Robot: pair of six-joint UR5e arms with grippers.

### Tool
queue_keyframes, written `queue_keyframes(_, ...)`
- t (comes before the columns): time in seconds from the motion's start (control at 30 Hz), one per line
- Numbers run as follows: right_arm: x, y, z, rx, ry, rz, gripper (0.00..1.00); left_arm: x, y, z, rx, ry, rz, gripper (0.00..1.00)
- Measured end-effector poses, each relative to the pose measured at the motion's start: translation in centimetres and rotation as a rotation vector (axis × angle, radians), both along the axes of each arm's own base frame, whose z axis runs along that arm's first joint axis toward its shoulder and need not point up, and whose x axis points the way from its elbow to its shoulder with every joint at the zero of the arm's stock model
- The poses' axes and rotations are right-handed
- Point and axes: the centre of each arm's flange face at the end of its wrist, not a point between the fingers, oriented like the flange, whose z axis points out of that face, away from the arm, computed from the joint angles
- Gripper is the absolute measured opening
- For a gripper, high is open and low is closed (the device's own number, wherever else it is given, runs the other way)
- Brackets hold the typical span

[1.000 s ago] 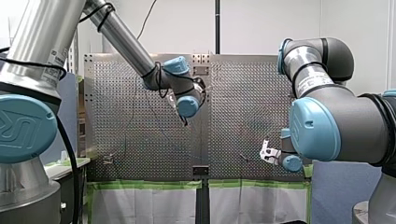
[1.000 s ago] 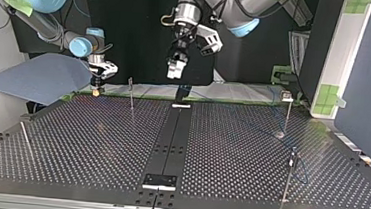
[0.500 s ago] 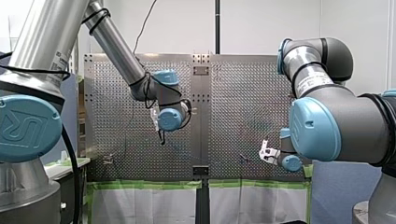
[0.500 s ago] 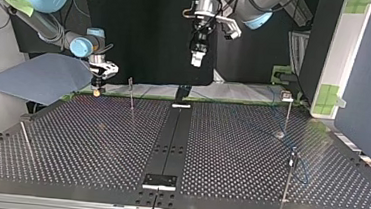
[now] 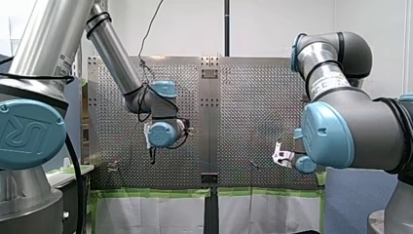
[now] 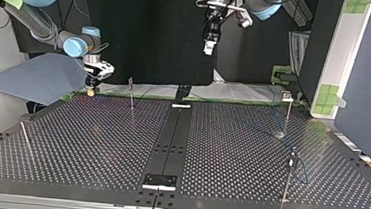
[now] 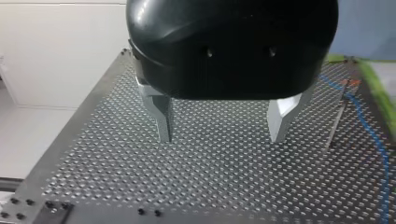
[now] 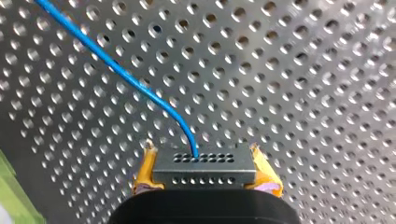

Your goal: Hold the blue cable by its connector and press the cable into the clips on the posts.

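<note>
In front of the perforated panel (image 6: 95, 142), clenching the connector (image 8: 204, 170) in my right gripper (image 8: 201, 151), blue cable (image 8: 126, 77) trailing across the holes (left gripper (image 7: 223, 133) spread, empty). Seemingly mid-routing; next, pressing cable into the clip (image 6: 130, 80) on nearest post (image 6: 131, 98).

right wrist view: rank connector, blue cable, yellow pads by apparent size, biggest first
1. connector: widest block, nearest the camera.
2. blue cable: long but thin.
3. yellow pads: two slivers flanking the connector, alike in size, partly hidden.
</note>
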Motion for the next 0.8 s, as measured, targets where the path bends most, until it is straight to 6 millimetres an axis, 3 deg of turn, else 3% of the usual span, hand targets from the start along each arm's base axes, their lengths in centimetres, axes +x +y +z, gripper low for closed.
queue_keyframes(0.4,0.7,0.4,5.3,-0.041,-0.008,0.01,0.0,-2.7,3.0,-2.7,0.078,0.073,-0.006,1.0)
queue_keyframes(0.8,2.3,-0.1,12.2,-0.143,-0.014,0.044,0.0,-5.2,5.5,-4.7,0.128,0.132,-0.022,1.0)
